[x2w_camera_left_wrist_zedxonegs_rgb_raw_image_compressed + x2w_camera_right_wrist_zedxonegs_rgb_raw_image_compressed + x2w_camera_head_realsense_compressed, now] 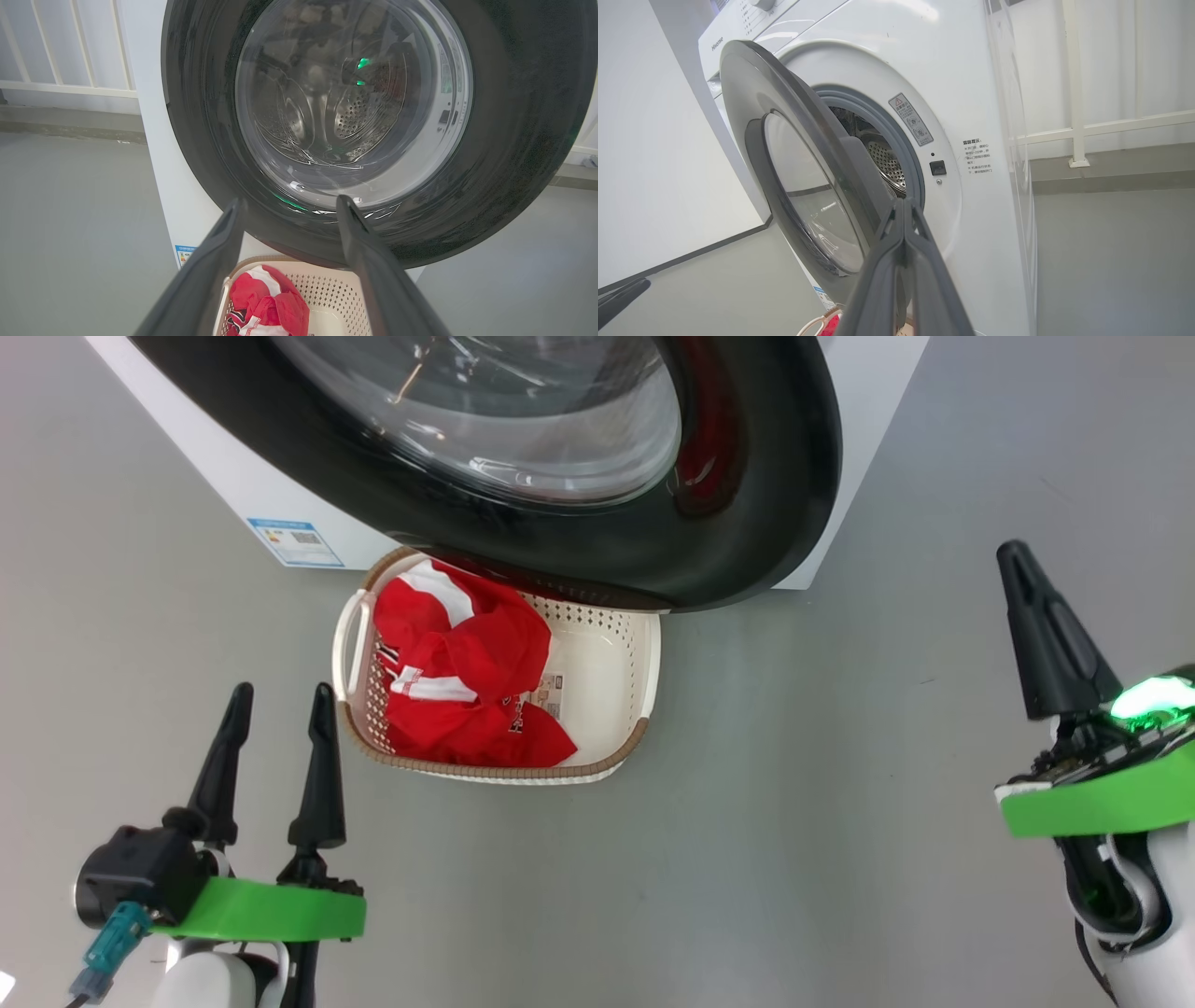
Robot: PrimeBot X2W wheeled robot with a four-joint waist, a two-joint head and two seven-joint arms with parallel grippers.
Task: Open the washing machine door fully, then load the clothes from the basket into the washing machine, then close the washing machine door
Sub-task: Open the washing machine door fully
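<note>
Left gripper [283,691]: lower left of the head view, my fingers spread wide with nothing between them, just left of the basket [644,653].
Right gripper [1013,555]: right edge of the head view, fingers pressed flat together and empty, well apart from the basket.
Washing machine door [766,476]: only partway open. The glossy black ring sits top middle of the head view, and its lower edge hangs over the basket's far end.
Washing machine [233,476]: white body along the top, with a blue label [294,541] low on its front. The steel drum [887,163] peeks out behind the door in my right wrist view.
Basket: centre of the head view, on the grey floor [794,803].
Clothes [467,663]: red with white stripes, heaped in the basket's left half.
</note>
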